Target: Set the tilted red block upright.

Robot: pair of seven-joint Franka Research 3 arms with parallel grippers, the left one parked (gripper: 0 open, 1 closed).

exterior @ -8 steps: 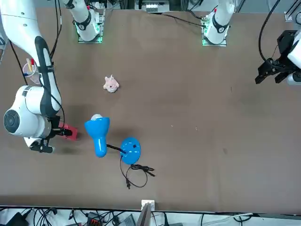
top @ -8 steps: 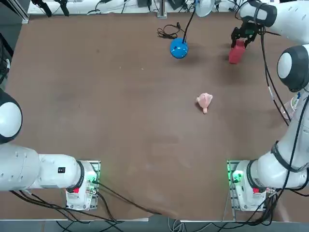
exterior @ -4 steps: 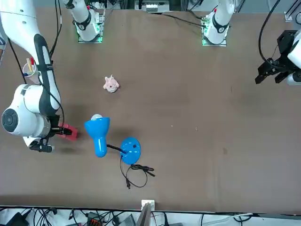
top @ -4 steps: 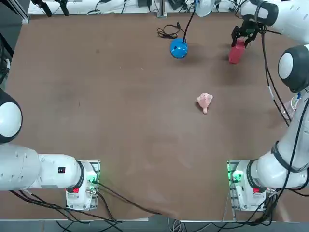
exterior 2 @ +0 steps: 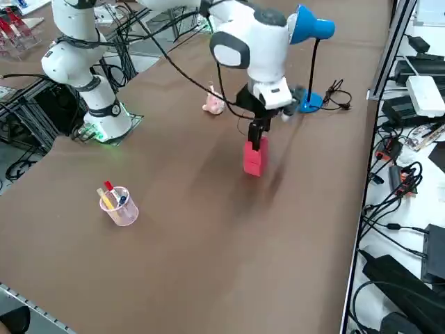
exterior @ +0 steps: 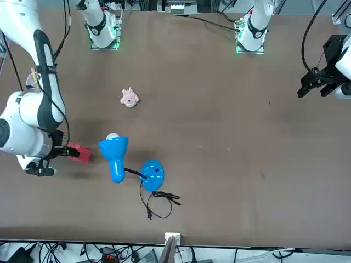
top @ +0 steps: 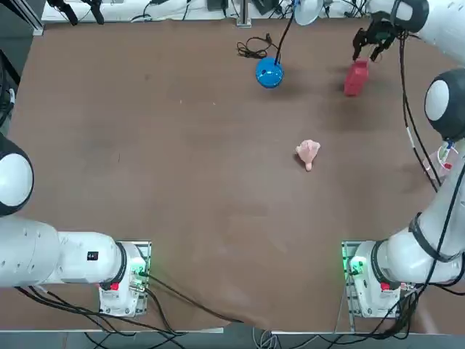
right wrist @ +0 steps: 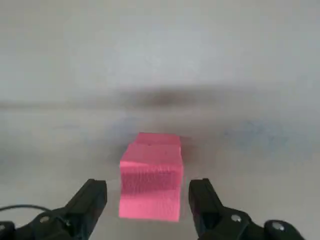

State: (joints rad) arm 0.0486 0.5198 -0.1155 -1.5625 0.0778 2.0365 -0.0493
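The red block (exterior 2: 254,158) stands on its end on the brown table, taller than wide, near the far right corner in the top view (top: 355,78). My right gripper (exterior 2: 258,135) hangs straight over it, open, its fingertips just above the block's top. In the wrist view the red block (right wrist: 150,175) shows past the gap of the right gripper (right wrist: 148,189), with one dark finger (right wrist: 93,196) spread to either side of it and neither one touching it. In the front view the red block (exterior: 78,154) pokes out beside my wrist.
A blue desk lamp (top: 269,73) with its black cable stands left of the block along the far edge. A pale pink lumpy object (top: 308,153) lies nearer the table's middle. A clear cup with pens (exterior 2: 118,205) sits by the right edge.
My right gripper has lifted away from the red block, staying open. The block has stayed where it was.
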